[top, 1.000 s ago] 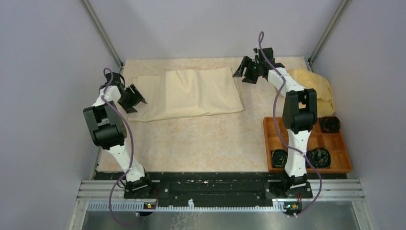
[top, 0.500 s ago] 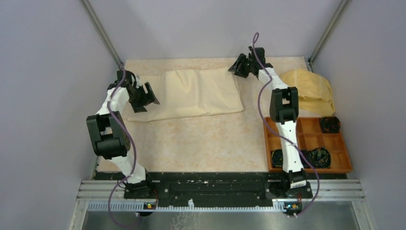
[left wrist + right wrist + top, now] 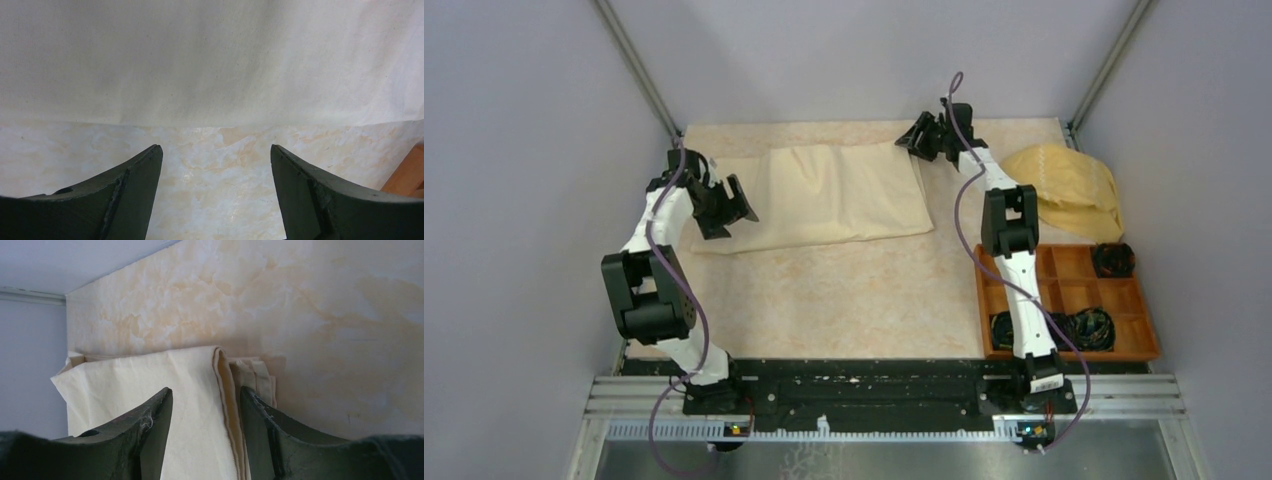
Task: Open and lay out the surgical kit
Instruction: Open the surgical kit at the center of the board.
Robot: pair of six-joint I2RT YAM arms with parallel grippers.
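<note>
Surgical kit: one folded cream cloth sheet lies at the far middle of the table, still closed up. Two grippers are at it. The left gripper hangs at its near left corner with jaws wide, nothing between them. The right gripper is at its far right corner, jaws narrower but apart, with the stacked folded edge showing between them. On the right are one mustard-yellow cloth and, nearer, one orange box with three black coils.
</note>
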